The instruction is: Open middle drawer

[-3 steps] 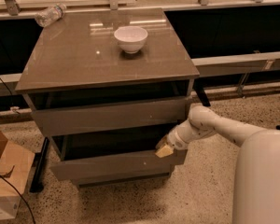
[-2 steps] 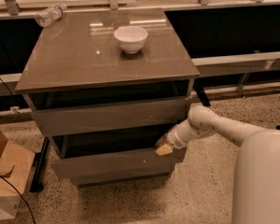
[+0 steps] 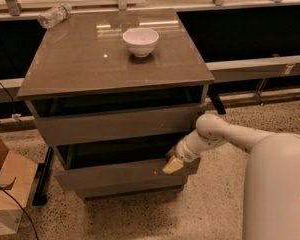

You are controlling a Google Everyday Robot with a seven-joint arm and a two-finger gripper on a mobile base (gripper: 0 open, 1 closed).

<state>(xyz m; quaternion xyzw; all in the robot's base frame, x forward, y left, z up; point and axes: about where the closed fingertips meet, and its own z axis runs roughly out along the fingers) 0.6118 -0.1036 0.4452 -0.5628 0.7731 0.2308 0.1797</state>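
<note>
The middle drawer (image 3: 115, 178) is a wide grey-brown flat front with a small pale fleck. It sits below the taller upper drawer front (image 3: 117, 125) of the cabinet. It stands pulled out a little, with a dark gap showing above it. My gripper (image 3: 172, 165) is at the top right edge of the middle drawer's front, touching it. The white arm reaches in from the right.
A white bowl (image 3: 140, 41) stands on the cabinet top (image 3: 90, 64), and a plastic bottle (image 3: 54, 16) lies at its far left corner. A narrow bottom drawer front (image 3: 130, 192) sits beneath. A cardboard box (image 3: 7, 189) stands on the floor at the left. The robot's white body (image 3: 277, 194) fills the lower right.
My gripper has opened at the middle drawer's front edge. The drawer stands out no further than before. Nothing else moved.
</note>
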